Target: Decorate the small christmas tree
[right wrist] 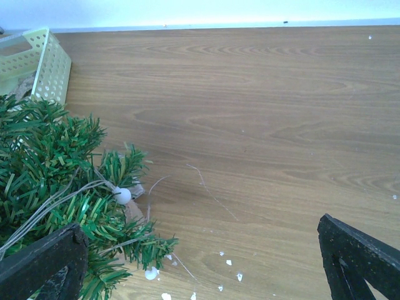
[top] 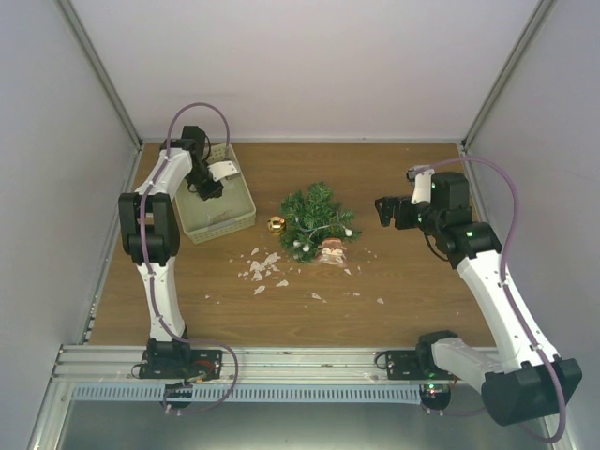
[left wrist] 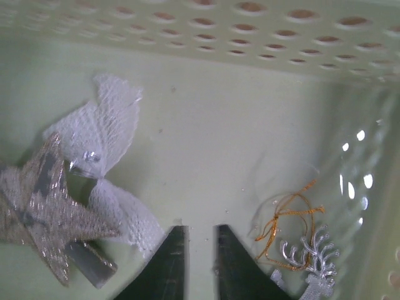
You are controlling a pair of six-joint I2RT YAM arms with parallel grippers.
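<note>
The small christmas tree [top: 319,220] is at the table's middle, its brownish pot [top: 331,249] showing at its near side, and a white bead string is draped on it. It fills the left of the right wrist view [right wrist: 50,187]. My left gripper [top: 208,187] is down inside the pale basket [top: 246,208]. Its jaws [left wrist: 200,234] stand a narrow gap apart with nothing between them, over the basket floor. A silver star [left wrist: 37,212] and a white mesh bow [left wrist: 106,137] lie to its left, and a silver reindeer [left wrist: 312,262] with gold cord lies to its right. My right gripper [top: 384,211] is wide open and empty, right of the tree.
A gold ball [top: 276,224] lies on the table just left of the tree. White crumbs [top: 262,267] are scattered in front of the tree. The basket's perforated wall [left wrist: 250,25] is close ahead of the left gripper. White walls enclose the table.
</note>
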